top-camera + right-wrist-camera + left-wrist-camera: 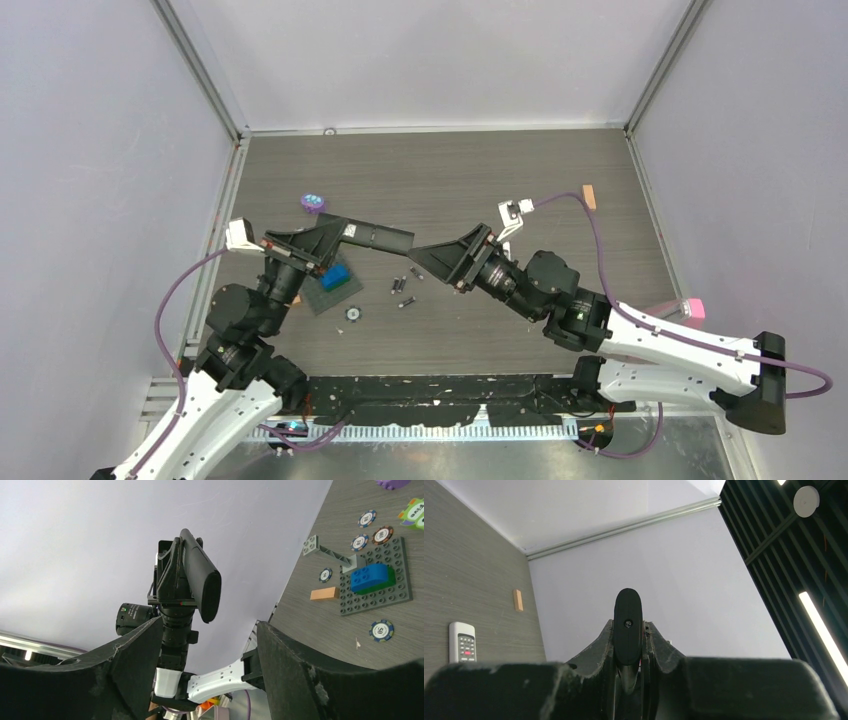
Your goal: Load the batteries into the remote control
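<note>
Remote control (378,236) — clenched in left gripper (338,232); right gripper (428,256) fingers gape wide — holding nothing.

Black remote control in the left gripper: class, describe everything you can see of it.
The slim, matte black plastic remote control has rounded ends. It is held clear of the grey wood-grain table, one end clamped in the shut jaws of the left gripper, the free end pointing toward the right gripper, whose jaws stand open and apart from it.

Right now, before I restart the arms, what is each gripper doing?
Left gripper: shut on the black remote.
Right gripper: open, holding nothing.
</note>
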Robot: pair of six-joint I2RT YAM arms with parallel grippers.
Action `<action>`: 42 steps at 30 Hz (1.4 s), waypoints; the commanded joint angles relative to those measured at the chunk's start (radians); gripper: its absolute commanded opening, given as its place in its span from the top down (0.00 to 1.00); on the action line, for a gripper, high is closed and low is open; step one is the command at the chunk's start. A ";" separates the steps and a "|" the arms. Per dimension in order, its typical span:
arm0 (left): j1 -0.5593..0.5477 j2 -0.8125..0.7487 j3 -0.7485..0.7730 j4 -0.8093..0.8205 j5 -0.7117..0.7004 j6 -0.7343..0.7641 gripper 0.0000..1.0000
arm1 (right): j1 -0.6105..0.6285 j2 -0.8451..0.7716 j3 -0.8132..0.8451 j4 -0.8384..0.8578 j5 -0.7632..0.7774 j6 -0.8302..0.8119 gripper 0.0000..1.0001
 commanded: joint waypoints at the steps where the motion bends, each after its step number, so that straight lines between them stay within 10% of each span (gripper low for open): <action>1: 0.002 -0.006 0.034 0.004 -0.011 0.033 1.00 | -0.013 0.021 0.096 -0.056 0.010 -0.062 0.25; 23: 0.001 -0.020 0.125 -0.132 -0.017 0.262 1.00 | -0.048 0.150 0.234 -0.323 -0.059 0.045 0.68; 42: 0.002 0.037 0.153 -0.091 0.050 0.531 1.00 | -0.078 0.172 0.282 -0.362 -0.104 0.056 0.62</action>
